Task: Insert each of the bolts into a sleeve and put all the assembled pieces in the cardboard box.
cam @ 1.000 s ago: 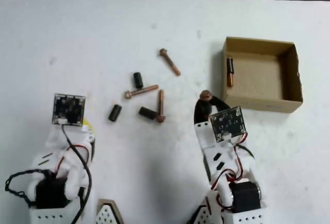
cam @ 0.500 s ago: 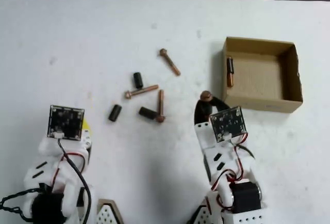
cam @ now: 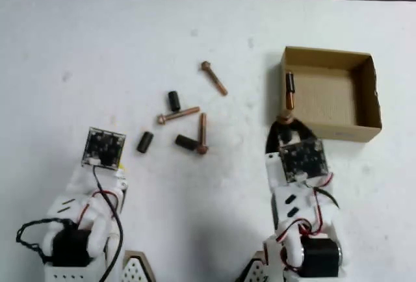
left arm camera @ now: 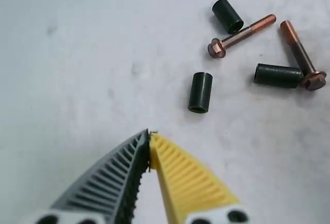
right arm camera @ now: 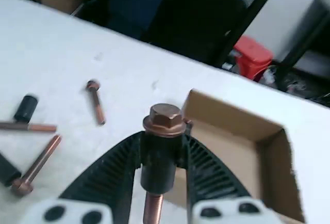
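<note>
A copper-coloured bolt (right arm camera: 164, 118) pushed through a short black cylindrical sleeve (right arm camera: 159, 167) stands upright in the right gripper (right arm camera: 162, 144). The gripper's black ribbed fingers are closed against the sleeve's sides, with the bolt head above them and the shank poking out below. Seen from above, this gripper sits just in front of the near left corner of the open brown cardboard box (cam: 338, 130). A second assembled piece (cam: 290, 91) lies inside the box along its left wall.

Loose parts are scattered to the left of the box on the white table (cam: 97, 41). The farthest bolt (cam: 214, 78) lies on its own at an angle. An upper sleeve (cam: 173, 101) sits just beside the middle bolt (cam: 178, 114). The third bolt (cam: 203, 132) has its head against one end of the third sleeve (cam: 186, 142). The lone sleeve (left arm camera: 200, 92) lies apart from the others, nearest the left arm.

The left gripper (left arm camera: 149, 141) has its grey and yellow fingers pressed together at the tips. It holds nothing and is over bare table near the lone sleeve.
</note>
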Robot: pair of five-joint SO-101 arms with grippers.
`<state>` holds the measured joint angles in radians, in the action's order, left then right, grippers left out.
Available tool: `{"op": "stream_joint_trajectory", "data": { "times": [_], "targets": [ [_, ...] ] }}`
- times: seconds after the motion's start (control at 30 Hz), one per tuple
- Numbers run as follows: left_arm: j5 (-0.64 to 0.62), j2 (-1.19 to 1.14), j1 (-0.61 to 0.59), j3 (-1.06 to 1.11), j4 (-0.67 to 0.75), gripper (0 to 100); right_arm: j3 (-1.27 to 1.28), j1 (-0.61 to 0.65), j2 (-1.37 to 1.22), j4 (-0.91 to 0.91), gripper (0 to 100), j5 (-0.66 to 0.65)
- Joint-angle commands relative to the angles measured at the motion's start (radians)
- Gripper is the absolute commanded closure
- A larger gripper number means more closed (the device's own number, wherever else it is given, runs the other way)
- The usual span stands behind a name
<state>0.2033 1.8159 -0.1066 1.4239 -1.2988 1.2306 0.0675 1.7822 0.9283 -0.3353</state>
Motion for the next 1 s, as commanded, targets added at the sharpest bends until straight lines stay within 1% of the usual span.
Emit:
{"op": "stream_joint_trajectory", "data": {
  "times": [0.0, 0.23, 0.43, 0.53, 0.67, 0.97],
  "targets": [
    [0.005, 0.007, 0.007, 0.072, 0.031, 98, -0.133, -0.041, -0.093, 0.001, 98.2, -0.011],
    [0.005, 0.007, 0.005, 0.169, 0.031, 98, -0.368, -0.048, -0.529, -0.007, 98.2, -0.003],
    [0.011, 0.007, 0.004, 0.23, 0.032, 98, -0.603, -0.145, -0.862, -0.007, 98.2, -0.002],
    [0.006, 0.007, 0.005, 0.236, 0.031, 98, -0.706, -0.171, -1.026, -0.007, 98.2, -0.002],
    [0.005, 0.007, 0.005, 0.236, 0.025, 98, -0.83, -0.177, -1.265, -0.007, 98.2, -0.002],
    [0.003, 0.007, 0.01, 0.269, 0.031, 98, -1.204, -0.186, -1.785, -0.001, 98.2, -0.002]
  ]
}}
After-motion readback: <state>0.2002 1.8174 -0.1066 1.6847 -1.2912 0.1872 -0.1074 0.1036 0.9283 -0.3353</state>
